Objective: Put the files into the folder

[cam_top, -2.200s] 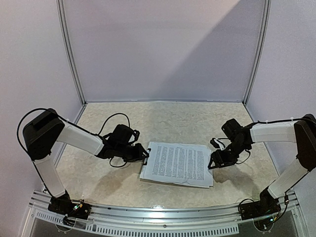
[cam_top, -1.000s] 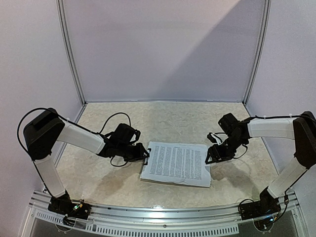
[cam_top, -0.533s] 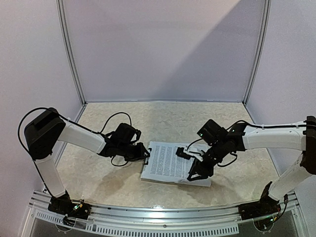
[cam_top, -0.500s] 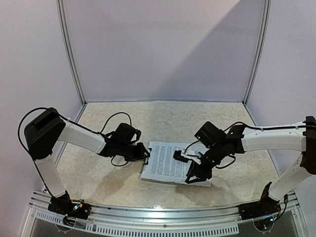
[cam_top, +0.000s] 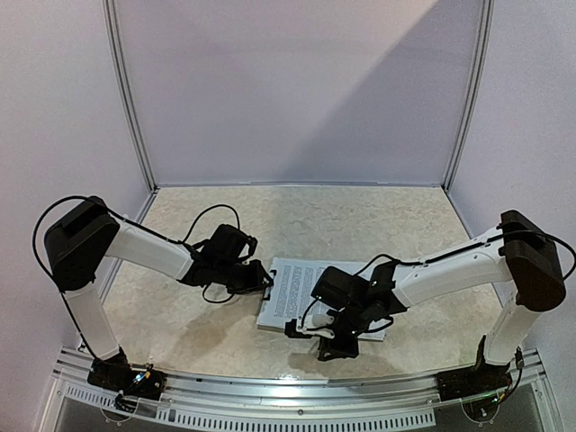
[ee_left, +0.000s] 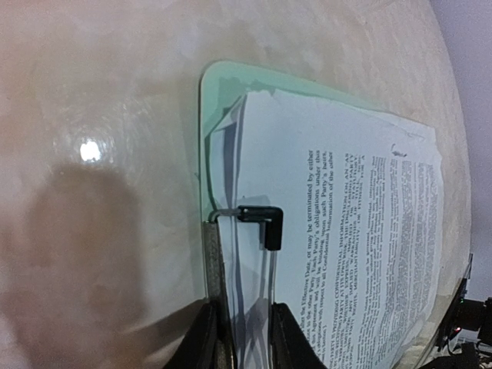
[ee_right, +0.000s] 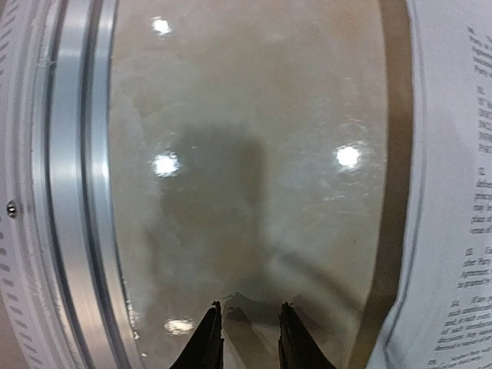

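Files [cam_top: 292, 292] lie as a stack on the folder [ee_left: 223, 84], near the middle of the table [cam_top: 270, 216], a little toward 6 o'clock in the top view. Only a mint rim and a rounded corner of the folder show past the sheets, whose edges are not flush. The clip [ee_left: 265, 223] sits at the stack's 9 o'clock end, its black tip above the top sheet. The left gripper [cam_top: 263, 281] is at that end, its fingers [ee_left: 288, 342] a little apart at the clip, with sheet ends showing between them. The right arm [cam_top: 441, 270] reaches across the stack's 3 o'clock half and hides it. The right gripper [cam_top: 335, 351] hangs just past the stack's 6 o'clock edge, over bare table between files and rail [ee_right: 77, 192]. Its fingers [ee_right: 209, 338] stand slightly apart with nothing between them; whether they touch the table I cannot tell.
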You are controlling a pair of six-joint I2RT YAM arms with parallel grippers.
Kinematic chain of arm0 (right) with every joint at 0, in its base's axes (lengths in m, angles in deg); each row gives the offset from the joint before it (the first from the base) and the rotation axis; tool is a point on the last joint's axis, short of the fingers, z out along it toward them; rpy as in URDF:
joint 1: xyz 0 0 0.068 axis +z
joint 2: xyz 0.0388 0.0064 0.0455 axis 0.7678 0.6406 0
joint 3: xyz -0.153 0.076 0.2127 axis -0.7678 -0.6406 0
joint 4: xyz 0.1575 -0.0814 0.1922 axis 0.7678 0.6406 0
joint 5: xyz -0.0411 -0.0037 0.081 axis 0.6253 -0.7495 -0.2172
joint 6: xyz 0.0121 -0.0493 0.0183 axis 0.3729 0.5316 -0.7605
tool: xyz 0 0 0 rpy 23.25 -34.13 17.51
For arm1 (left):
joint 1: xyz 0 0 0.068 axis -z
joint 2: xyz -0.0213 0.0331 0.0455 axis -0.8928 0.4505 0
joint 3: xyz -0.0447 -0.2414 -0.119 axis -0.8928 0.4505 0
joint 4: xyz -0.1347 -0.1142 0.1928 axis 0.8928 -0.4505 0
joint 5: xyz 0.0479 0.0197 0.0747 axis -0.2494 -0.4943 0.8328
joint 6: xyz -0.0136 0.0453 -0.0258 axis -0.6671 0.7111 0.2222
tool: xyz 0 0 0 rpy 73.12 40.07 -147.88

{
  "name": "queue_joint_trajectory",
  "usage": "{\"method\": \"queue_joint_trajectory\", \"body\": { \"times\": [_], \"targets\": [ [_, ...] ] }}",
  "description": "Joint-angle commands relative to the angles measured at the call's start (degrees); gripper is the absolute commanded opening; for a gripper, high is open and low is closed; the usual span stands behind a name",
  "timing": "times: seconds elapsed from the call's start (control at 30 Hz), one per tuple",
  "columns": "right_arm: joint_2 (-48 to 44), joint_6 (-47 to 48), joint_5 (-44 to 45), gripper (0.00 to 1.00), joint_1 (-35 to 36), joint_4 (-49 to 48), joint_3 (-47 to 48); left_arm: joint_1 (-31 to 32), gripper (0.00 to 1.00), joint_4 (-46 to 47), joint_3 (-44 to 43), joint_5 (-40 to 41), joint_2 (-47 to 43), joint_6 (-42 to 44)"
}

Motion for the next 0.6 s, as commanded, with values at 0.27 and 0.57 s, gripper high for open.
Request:
{"method": "queue_joint_trajectory", "body": {
  "times": [0.27, 0.57],
  "targets": [
    [6.3, -1.5, 11.2, 0.24, -3.6, -1.5, 4.0, 1.1, 0.00, -5.9, 2.8, -0.9, 2.4, 0.5],
    [6.7, 0.2, 8.8, 0.24, -3.6, -1.3, 4.7, 1.2, 0.00, -5.4, 3.4, -0.8, 2.3, 0.5]
  ]
}}
